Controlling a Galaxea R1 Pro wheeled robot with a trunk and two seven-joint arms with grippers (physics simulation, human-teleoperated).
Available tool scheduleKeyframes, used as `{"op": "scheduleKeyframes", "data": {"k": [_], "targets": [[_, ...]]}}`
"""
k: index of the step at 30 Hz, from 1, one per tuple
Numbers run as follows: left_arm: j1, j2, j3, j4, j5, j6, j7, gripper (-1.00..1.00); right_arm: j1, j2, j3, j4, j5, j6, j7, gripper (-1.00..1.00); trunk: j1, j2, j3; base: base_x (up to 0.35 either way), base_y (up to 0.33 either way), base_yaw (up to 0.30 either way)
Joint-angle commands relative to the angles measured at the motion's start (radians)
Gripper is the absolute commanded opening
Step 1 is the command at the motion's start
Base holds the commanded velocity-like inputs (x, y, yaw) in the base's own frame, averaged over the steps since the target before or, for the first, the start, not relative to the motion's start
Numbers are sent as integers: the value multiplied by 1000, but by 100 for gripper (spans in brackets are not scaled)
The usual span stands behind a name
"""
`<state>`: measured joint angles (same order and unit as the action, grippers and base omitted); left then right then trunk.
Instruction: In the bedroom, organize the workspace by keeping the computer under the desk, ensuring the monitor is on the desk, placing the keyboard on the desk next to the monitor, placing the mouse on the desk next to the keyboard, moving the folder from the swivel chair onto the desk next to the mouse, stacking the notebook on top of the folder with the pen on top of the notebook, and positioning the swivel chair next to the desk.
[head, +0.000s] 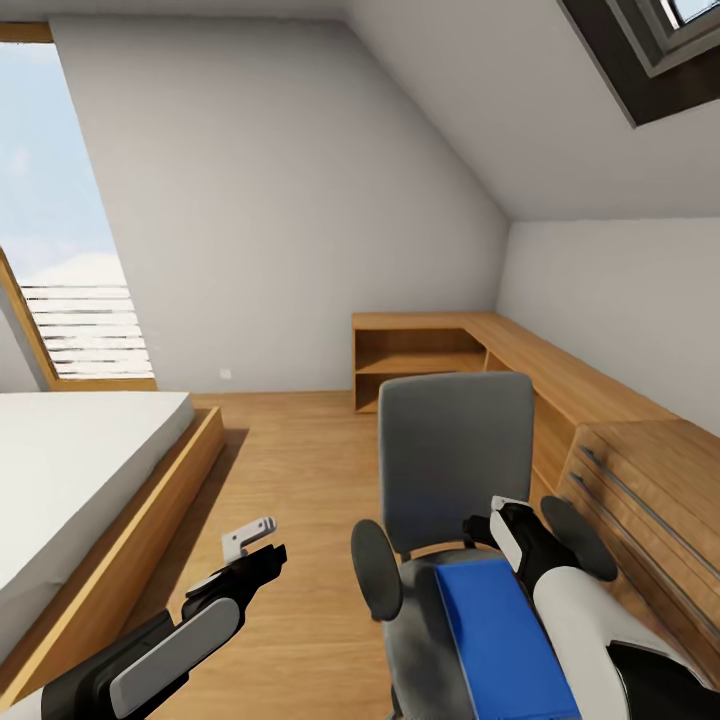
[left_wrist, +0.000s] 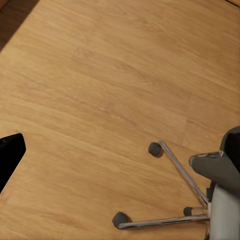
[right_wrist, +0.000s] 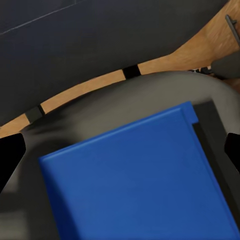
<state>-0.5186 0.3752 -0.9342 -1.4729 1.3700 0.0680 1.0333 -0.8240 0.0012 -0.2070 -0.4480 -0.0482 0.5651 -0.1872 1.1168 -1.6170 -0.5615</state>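
Observation:
The swivel chair (head: 455, 455) stands close in front of me, its grey back upright and its black armrests to either side. On its seat (right_wrist: 150, 95) lies the bright blue folder (head: 500, 630) (right_wrist: 140, 175), flat. My right gripper (head: 490, 528) (right_wrist: 120, 155) hovers just above the folder's far end, open, with a black fingertip at each side and nothing between them. My left gripper (head: 255, 555) hangs open over the bare wooden floor, left of the chair. The chair's chrome base (left_wrist: 175, 200) and castors lie below it. The desk, monitor, keyboard, mouse, computer, notebook and pen are out of view.
A low bed (head: 80, 470) on a wooden frame fills the left side. A light wooden shelf and drawer unit (head: 600, 400) runs along the right wall under the sloped ceiling. Open floor (head: 290, 470) lies between bed and chair.

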Motion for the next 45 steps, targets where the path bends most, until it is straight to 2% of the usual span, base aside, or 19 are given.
{"op": "scheduleKeyframes", "data": {"k": [1, 30, 40, 45], "targets": [[-1, 1, -2, -1, 0, 7, 5, 100, -1, 0, -2, -1, -5, 4, -5, 100, 4, -8, -4, 0, 0, 0], [-1, 1, -2, -1, 0, 7, 5, 100, -1, -5, 0, 2, -3, -1, -1, 100, 115, -211, -95, 0, 0, 0], [-1, 1, -2, -2, 0, 7, 5, 100, 0, -9, 1, 35, 26, -103, 0, 100, 153, -281, -127, 0, 0, 0], [-1, 1, -2, -1, 0, 7, 5, 100, 0, -27, 2, 74, 38, -144, 0, 100, 173, -316, -142, 0, 0, 0]]}}
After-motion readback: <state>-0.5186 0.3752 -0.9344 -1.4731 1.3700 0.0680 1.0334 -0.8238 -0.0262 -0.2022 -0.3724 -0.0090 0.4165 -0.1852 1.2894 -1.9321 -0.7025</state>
